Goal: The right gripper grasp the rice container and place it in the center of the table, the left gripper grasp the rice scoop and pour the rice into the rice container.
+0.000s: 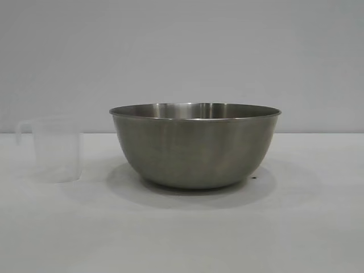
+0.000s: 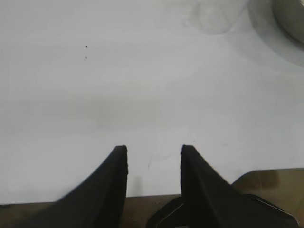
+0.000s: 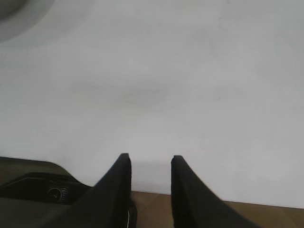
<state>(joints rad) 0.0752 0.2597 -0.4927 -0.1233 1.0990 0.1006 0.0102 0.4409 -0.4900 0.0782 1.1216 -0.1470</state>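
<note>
Rice container [image 1: 194, 148] mid-table, rice scoop [image 1: 52, 151] empty beside it: I judge pouring done. Left gripper [image 2: 154, 151] and right gripper [image 3: 150, 157], well away from it, gape empty.

One steel rice container [image 1: 195, 149], one clear rice scoop [image 1: 52, 149], one white table [image 1: 182, 233], two black grippers: left gripper [image 2: 154, 151], right gripper [image 3: 150, 157].

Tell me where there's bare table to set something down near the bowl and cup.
Free: the table right of the rice container and all along in front of it. Tight: the narrow gap between the rice scoop and the container.
</note>
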